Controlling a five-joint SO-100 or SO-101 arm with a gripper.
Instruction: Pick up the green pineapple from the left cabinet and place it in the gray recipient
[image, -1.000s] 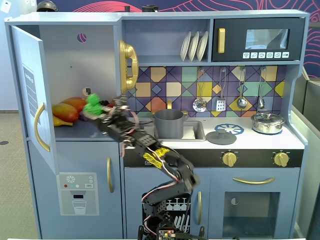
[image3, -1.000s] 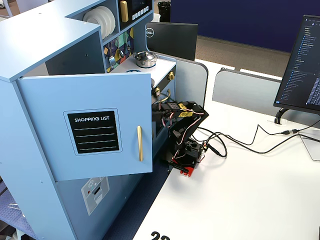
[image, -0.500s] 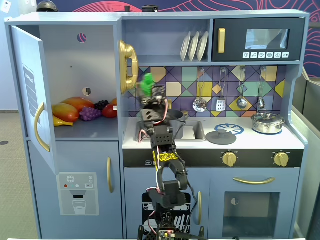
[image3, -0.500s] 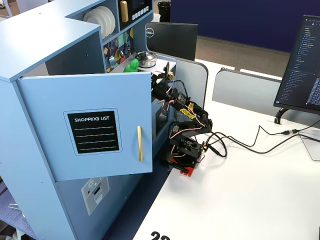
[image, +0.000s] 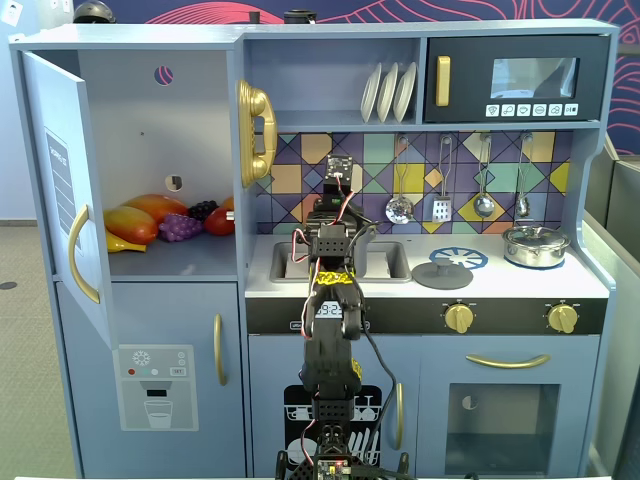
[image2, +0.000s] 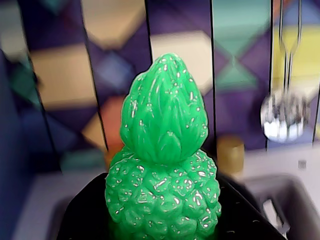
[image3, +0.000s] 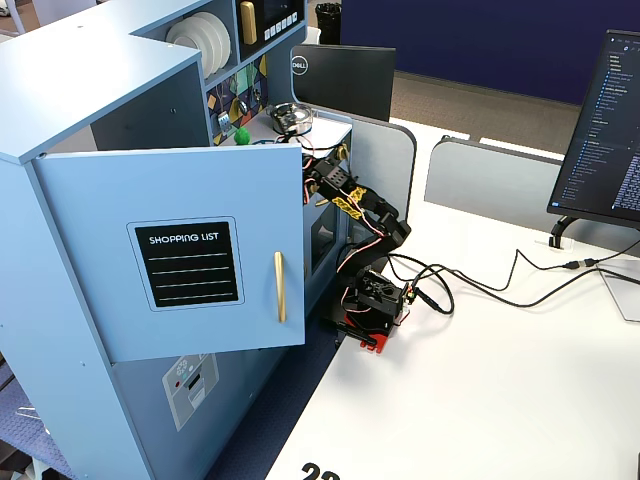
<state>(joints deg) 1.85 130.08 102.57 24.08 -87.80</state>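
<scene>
My gripper (image2: 162, 220) is shut on the green pineapple (image2: 164, 150), which stands upright with its leafy top up and fills the wrist view; black jaws hug both sides of its bumpy body. In a fixed view the gripper (image: 338, 185) hangs above the sink, facing the tiled backsplash, and my arm hides the pineapple. In another fixed view the pineapple (image3: 241, 133) shows as a small green spot above the counter. The left cabinet (image: 160, 110) stands with its door (image: 60, 190) open. I cannot make out the gray recipient.
Orange fruit (image: 132, 224), purple grapes (image: 180, 228) and a red fruit (image: 218, 222) lie on the cabinet shelf. A flat dark gray round lid-like piece (image: 442, 274) and a shiny silver pot (image: 536, 245) sit on the stove. Utensils (image: 399, 208) hang on the backsplash.
</scene>
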